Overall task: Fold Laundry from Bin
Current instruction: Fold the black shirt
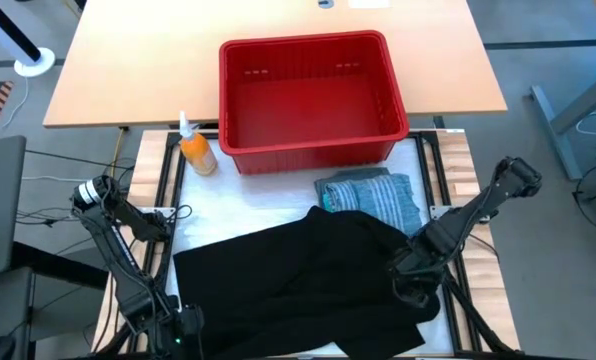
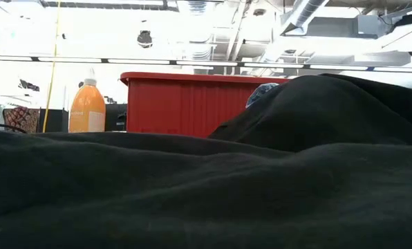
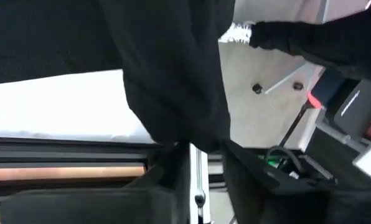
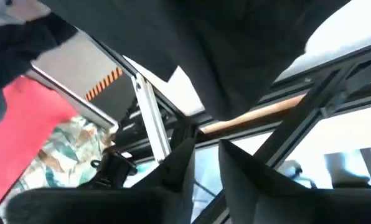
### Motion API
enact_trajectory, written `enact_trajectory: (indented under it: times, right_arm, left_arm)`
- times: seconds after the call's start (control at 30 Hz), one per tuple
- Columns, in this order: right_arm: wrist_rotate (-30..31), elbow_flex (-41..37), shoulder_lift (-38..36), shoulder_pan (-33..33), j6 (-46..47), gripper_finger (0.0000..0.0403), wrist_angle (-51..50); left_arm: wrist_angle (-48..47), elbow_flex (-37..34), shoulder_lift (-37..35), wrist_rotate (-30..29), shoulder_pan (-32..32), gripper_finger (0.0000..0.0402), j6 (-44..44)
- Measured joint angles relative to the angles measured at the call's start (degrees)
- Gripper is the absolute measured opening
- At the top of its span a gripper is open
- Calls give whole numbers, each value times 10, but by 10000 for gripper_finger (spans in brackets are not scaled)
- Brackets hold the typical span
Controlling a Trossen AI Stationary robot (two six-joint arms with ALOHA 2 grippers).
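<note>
Now black garment [image 3: 173, 74] hangs just above left fingers [image 3: 167, 180].

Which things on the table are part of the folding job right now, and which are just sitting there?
Part of the job:
- black garment, spread on the white table surface
- folded blue-grey striped shirt
- red bin
- left end effector
- right end effector

Lying about:
- orange bottle

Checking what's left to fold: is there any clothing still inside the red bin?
No, the high view shows the red bin holding nothing, only its bare floor.
</note>
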Motion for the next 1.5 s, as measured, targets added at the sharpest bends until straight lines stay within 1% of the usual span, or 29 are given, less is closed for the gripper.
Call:
enact_trajectory:
  times: [0.07,0.1,0.23,0.3,0.33,0.4,0.53,0.63,0.77,0.97,1.07,1.17,1.27,1.4,1.43,1.5]
  right_arm:
    - [52,10,-15,-11,-16,141,-20]
    - [91,14,-24,-17,-26,150,-27]
    - [286,13,-54,-48,-38,183,-48]
    - [340,6,-63,-71,-39,196,-55]
    - [350,1,-67,-84,-46,201,-56]
    - [360,-12,-69,-109,-74,210,-55]
    - [371,-52,-70,-151,-135,219,-31]
    - [375,-78,-70,-172,-176,220,9]
    - [367,-97,-70,-192,-193,220,32]
    - [339,-114,-74,-195,-205,212,56]
    - [327,-127,-74,-195,-203,189,60]
    - [322,-132,-74,-195,-207,153,60]
    - [322,-132,-74,-193,-220,104,59]
    - [323,-132,-74,-193,-236,27,59]
    - [323,-132,-74,-193,-240,18,59]
    - [322,-131,-78,-193,-242,20,58]
  left_arm:
    - [-1,0,0,9,0,93,13]
    - [-1,0,-2,11,0,106,22]
    - [-21,0,-28,22,9,151,36]
    - [-40,0,-49,26,13,166,32]
    - [-50,0,-63,25,15,170,27]
    - [-72,0,-91,11,16,174,17]
    - [-111,0,-138,-78,16,176,5]
    - [-125,0,-158,-119,16,176,4]
    - [-143,0,-164,-128,16,176,4]
    - [-159,0,-165,-128,16,176,2]
    - [-174,0,-165,-143,16,176,2]
    - [-181,0,-165,-162,16,176,-4]
    - [-186,0,-165,-171,16,176,-4]
    - [-196,0,-165,-187,16,176,-5]
    - [-198,0,-165,-190,16,176,-6]
    - [-203,0,-165,-196,16,176,-7]
